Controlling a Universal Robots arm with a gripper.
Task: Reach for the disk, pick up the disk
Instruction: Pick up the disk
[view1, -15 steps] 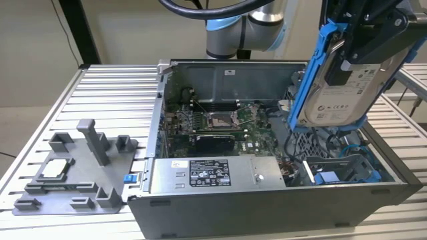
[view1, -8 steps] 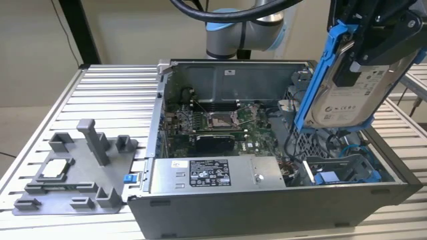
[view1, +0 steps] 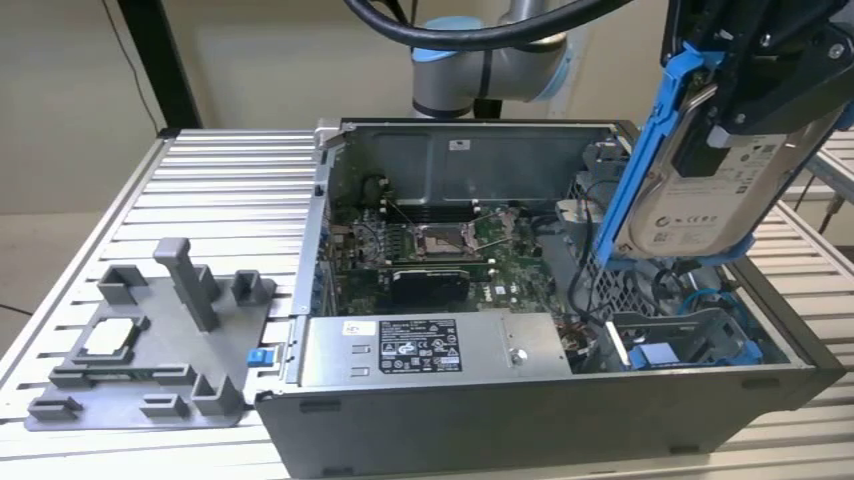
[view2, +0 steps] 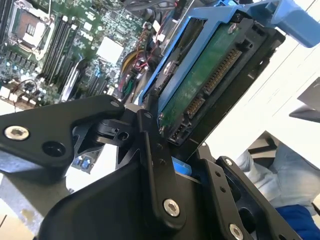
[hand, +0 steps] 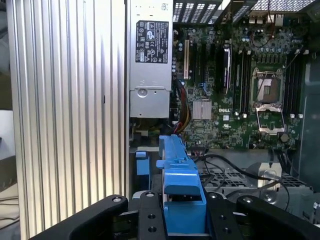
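Grey arm (view1: 461, 95) w/ light-blue joint caps, black cables, black screw-studded claw (view1: 747, 95).

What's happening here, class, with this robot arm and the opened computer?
The arm's gripper is shut on the disk, a silver-grey hard drive in a blue bracket, and holds it in the air above the open computer case, at the exterior view's right. The motherboard and the power supply lie exposed inside. A grey fixture tray sits beside the case on the table.

Disk (view1: 694, 205) in blue bracket, upright, lifted above open case.
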